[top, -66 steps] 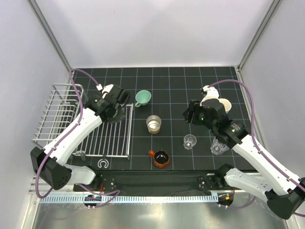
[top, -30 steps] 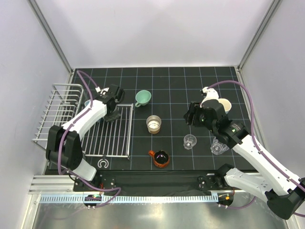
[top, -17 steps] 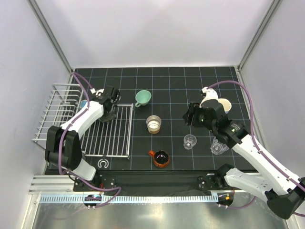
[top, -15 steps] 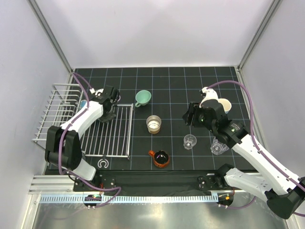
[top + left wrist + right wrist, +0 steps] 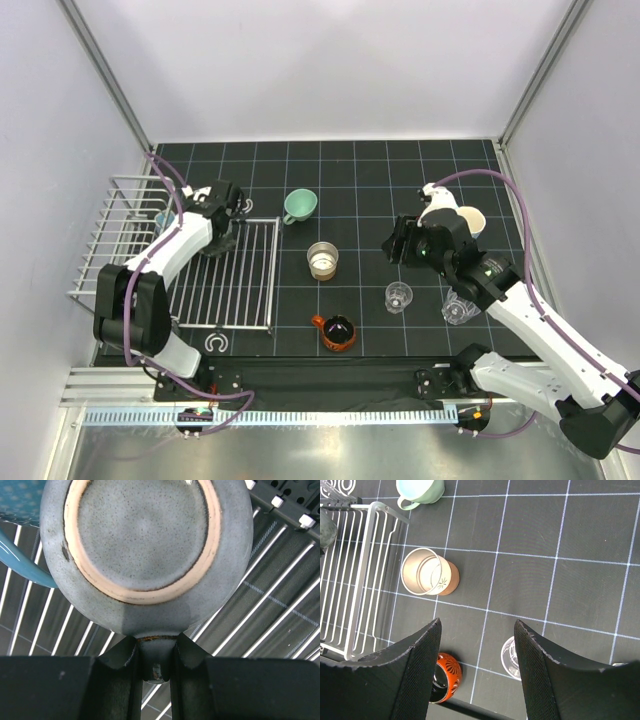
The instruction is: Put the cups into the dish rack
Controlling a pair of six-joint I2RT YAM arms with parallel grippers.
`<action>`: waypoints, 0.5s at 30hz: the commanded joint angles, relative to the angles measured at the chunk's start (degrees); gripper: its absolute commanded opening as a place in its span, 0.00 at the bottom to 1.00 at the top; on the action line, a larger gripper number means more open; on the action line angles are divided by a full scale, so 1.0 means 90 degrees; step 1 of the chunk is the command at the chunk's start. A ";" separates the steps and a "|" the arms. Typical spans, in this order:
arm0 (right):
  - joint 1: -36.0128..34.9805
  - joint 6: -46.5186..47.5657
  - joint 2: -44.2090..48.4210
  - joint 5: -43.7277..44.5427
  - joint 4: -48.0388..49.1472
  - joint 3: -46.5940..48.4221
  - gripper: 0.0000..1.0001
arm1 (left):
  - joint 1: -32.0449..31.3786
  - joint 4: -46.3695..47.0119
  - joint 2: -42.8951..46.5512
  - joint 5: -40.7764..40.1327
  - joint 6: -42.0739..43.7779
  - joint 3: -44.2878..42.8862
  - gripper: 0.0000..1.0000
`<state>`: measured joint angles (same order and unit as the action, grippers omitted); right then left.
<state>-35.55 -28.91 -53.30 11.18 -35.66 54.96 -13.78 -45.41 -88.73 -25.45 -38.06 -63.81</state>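
My left gripper (image 5: 221,233) (image 5: 155,647) is shut on the handle of a grey mug (image 5: 145,550), held bottom toward the camera above the dish rack (image 5: 235,290) (image 5: 282,577). A blue cup (image 5: 165,216) (image 5: 22,560) sits in the rack's raised basket, just left of the mug. My right gripper (image 5: 396,241) (image 5: 477,624) hangs open and empty above the mat. On the mat stand a mint green cup (image 5: 299,205) (image 5: 420,490), a steel cup (image 5: 322,260) (image 5: 422,571), an orange cup (image 5: 336,331) (image 5: 446,677) and a clear cup (image 5: 399,296) (image 5: 509,656).
A second clear cup (image 5: 458,308) lies on its side under the right forearm. A cream cup (image 5: 473,222) stands behind the right wrist. The raised basket (image 5: 105,250) takes the far left, against the left wall. The rack's corner (image 5: 355,580) shows in the right wrist view.
The left arm has swung left, carrying the grey mug across the flat slatted part toward the raised basket. The right arm has hardly moved.
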 commanded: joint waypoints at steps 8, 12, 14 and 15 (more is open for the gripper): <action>-0.0015 -0.0118 -0.0113 0.0008 -0.0081 0.0094 0.62 | 0.0086 0.0309 -0.0102 -0.0024 -0.0057 -0.0058 0.09; -0.0025 -0.0138 -0.0201 -0.0031 -0.0110 0.0163 0.61 | 0.0096 0.0289 -0.0132 0.0133 -0.0165 -0.0019 0.13; -0.0015 -0.0148 -0.0220 -0.0022 -0.0100 0.0182 0.62 | 0.0096 0.0260 -0.0151 0.0142 -0.0204 0.0010 0.20; -0.0015 -0.0148 -0.0230 -0.0031 -0.0100 0.0182 0.62 | 0.0096 0.0231 -0.0141 0.0142 -0.0214 0.0010 0.22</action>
<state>-35.55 -29.56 -55.27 11.09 -36.53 54.94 -13.37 -43.86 -89.14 -25.06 -39.00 -63.42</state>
